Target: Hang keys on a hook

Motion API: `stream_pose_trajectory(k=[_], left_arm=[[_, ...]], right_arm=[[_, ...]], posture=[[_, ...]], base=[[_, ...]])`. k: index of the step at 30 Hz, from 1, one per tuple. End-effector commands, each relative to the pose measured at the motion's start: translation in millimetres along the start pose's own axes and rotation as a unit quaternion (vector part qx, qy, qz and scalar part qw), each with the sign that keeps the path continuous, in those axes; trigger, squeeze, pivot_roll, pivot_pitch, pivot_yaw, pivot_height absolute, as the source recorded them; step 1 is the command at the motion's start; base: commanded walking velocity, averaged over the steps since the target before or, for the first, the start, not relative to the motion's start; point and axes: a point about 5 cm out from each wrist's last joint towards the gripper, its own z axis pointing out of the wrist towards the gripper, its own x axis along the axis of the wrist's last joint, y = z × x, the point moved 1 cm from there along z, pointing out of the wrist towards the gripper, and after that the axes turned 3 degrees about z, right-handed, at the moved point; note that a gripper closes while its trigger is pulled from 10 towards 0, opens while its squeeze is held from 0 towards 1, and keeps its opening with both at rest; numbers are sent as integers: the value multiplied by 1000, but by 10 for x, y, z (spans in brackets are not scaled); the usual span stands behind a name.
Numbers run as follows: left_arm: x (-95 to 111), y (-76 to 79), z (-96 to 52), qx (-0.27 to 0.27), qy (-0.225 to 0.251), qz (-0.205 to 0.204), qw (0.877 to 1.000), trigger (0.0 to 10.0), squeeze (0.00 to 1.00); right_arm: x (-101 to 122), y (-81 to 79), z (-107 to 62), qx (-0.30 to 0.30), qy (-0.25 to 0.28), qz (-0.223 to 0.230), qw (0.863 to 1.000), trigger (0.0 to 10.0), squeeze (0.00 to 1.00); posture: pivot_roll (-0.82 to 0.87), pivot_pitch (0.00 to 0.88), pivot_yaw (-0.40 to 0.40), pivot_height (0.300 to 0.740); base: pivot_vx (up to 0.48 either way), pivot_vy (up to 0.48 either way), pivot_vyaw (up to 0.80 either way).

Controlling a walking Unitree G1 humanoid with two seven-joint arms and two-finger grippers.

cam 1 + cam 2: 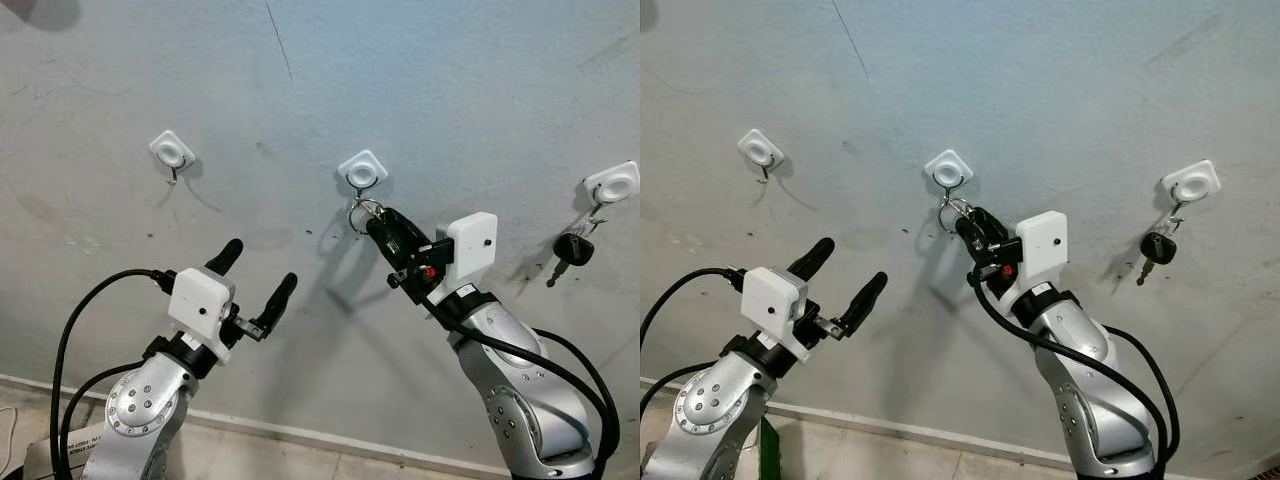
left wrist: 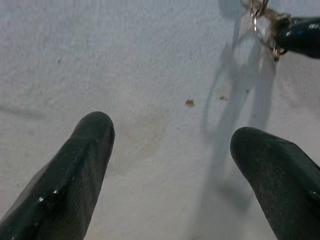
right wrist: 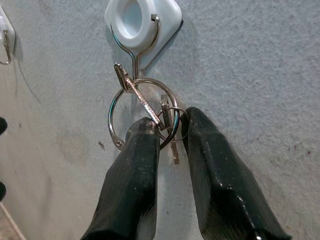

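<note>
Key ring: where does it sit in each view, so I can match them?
Left eye view: key ring, centre, under the middle hook.
Right eye view: left of centre, same hook.
Left wrist view: top right corner.
Right wrist view: centre, at the right end effector.
Shared landmark: the middle hook.

A rough, pale blue-grey plaster wall point(image 1: 300, 120) bears scuffs, a thin dark crack point(image 1: 279, 40) near the top and soft shadows from diffuse light. A pale skirting strip point(image 1: 300, 432) meets the tiled floor point(image 1: 260, 462).
</note>
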Motion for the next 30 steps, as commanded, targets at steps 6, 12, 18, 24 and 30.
stream_pose_trajectory(k=[6, 12, 18, 24, 30], left_arm=[[-14, 46, 64, -18, 3, -8, 1000, 10000, 0], [-60, 110, 70, -45, -8, -51, 998, 10000, 0], [-56, 140, 93, -62, -6, -60, 996, 10000, 0], [-56, 146, 101, -67, -5, -59, 996, 10000, 0], [-73, 131, 85, -62, -10, -57, 996, 10000, 0]], right_arm=[[-135, 51, -25, -21, -31, 0, 999, 10000, 0], [-134, 47, -18, -24, -31, -4, 999, 10000, 0], [-131, 46, 0, -25, -28, -2, 999, 10000, 937], [-135, 31, 19, -24, -26, 4, 999, 10000, 1000], [-134, 18, 24, -19, -24, 6, 999, 10000, 1000]], posture=[[66, 0, 54, 740], [65, 0, 52, 740], [63, 0, 52, 740], [61, 0, 53, 740], [64, 0, 50, 740]], base=[[0, 0, 0], [0, 0, 0], [0, 0, 0], [0, 0, 0], [0, 0, 0]])
